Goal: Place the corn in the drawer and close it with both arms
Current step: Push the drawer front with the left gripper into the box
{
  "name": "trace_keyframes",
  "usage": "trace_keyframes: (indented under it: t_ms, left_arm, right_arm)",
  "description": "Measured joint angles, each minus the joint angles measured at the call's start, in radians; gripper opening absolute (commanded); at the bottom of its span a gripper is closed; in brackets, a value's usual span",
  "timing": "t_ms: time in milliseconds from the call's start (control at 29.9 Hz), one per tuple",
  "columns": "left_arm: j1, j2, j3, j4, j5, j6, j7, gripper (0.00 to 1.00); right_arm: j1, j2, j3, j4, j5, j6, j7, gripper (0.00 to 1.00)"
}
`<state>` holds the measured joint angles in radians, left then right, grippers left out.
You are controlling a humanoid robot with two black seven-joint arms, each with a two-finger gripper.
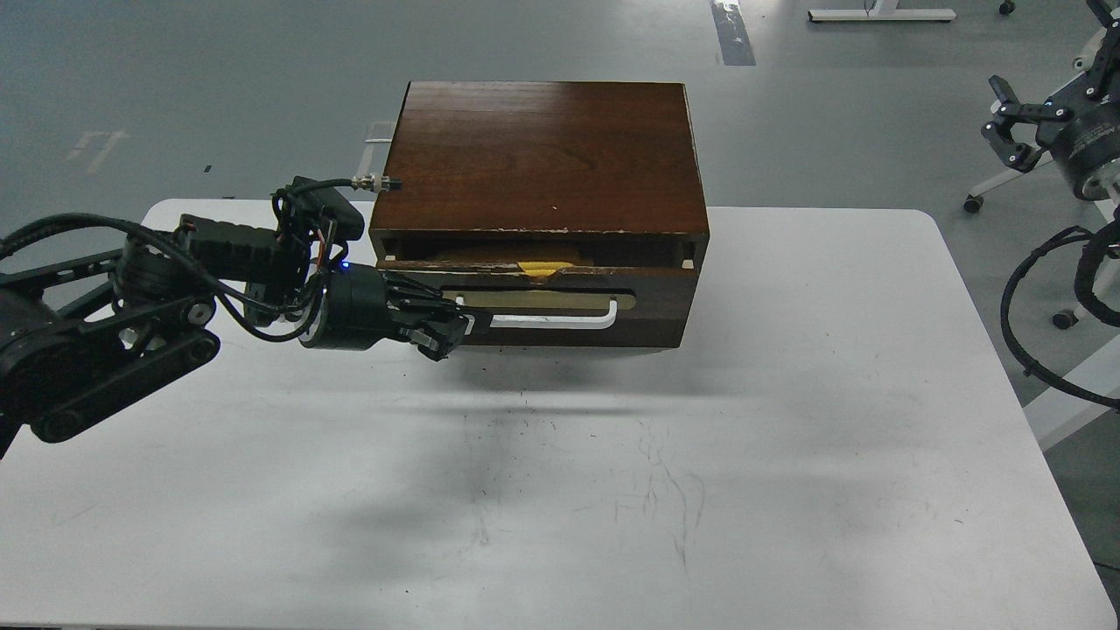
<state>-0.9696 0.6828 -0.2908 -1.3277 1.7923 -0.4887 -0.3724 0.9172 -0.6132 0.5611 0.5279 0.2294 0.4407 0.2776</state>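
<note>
Corn [544, 267] inside drawer [560, 297] — left pincer [446, 328] at its handle's left end.

Robotics lab — bare grey floor [219, 79], white table [787, 437]; another robot rig [1063, 131] on castors, loose cables [1032, 289]

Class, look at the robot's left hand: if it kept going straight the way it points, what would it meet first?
The left hand points rightward at the drawer front; likely the white handle's left end, though depth is unclear.

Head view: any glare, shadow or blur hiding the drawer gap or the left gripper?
Head view: sharp, evenly lit, no strong glare. Soft shadows lie on the table under the left arm and cabinet. The drawer gap is dim, but the corn shows yellow. The left gripper is dark, its fingers hard to separate.
</note>
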Motion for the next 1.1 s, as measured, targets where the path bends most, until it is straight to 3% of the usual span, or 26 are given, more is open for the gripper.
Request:
trace_keyframes:
  t_ms: [1103]
  left_arm:
    - [-0.050,-0.053,0.000,0.116,-0.035,0.000,-0.006,0.00]
  right_arm:
    - [0.000,-0.001,0.028,0.000,0.001,0.000,0.000,0.98]
